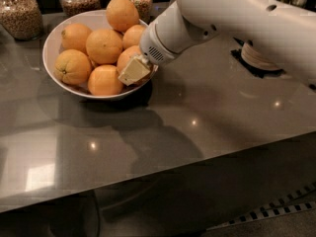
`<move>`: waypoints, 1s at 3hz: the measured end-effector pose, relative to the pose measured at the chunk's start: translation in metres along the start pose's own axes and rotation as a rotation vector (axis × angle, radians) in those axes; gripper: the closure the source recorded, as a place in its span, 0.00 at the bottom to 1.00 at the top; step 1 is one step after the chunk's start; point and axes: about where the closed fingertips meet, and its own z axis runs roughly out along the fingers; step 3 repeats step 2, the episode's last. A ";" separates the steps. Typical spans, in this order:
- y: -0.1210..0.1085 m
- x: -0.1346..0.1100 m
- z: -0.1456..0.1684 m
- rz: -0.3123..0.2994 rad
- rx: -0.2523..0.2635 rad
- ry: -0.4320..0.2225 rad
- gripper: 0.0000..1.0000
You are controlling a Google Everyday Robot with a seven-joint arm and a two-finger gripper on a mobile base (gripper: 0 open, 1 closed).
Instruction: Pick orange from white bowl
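Observation:
A wide white bowl [52, 51] stands at the back left of the grey table and holds several oranges. My gripper [133, 70] reaches in over the bowl's right rim from the right. Its cream-coloured tip lies against the orange [127, 58] at the right side of the pile, which it partly hides. That orange rests among the others in the bowl. The thick white arm [232, 14] covers the bowl's far right rim.
Three glass jars of grains [19, 14] stand behind the bowl. A stack of small white dishes [256, 58] sits on a dark mat at the right, under the arm. The table's front edge [158, 184] runs across the lower picture.

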 end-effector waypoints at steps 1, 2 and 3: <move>-0.015 -0.006 -0.030 -0.042 0.033 -0.010 1.00; -0.028 -0.014 -0.060 -0.076 0.041 -0.029 1.00; -0.028 -0.014 -0.060 -0.076 0.041 -0.029 1.00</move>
